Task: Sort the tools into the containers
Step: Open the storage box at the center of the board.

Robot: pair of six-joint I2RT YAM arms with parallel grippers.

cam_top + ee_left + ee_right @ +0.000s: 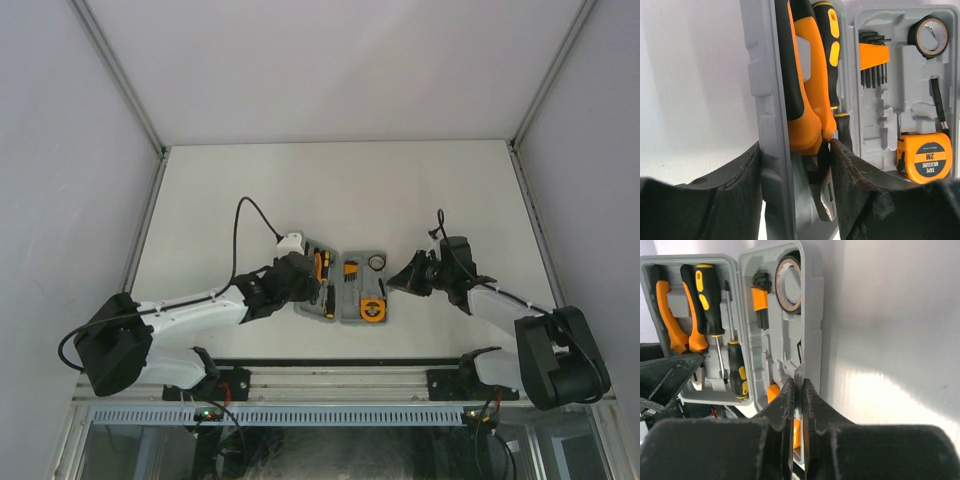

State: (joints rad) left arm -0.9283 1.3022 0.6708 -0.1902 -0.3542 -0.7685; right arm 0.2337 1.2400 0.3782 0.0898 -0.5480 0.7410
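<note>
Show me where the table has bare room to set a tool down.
Free: the bare table between the tool case and the far wall. Crowded: both its flanks, with the left gripper over its left half and the right gripper on its right rim.

The only wording that can be read is showing on the tape measure [925,160], which is lying in the right half of the open tool case [900,20]. Its round dark label is carrying "TAPE MEASURE" with "2M" beneath it, and is appearing upside down in the left wrist view. From the top view, that label is appearing too small to read.
</note>
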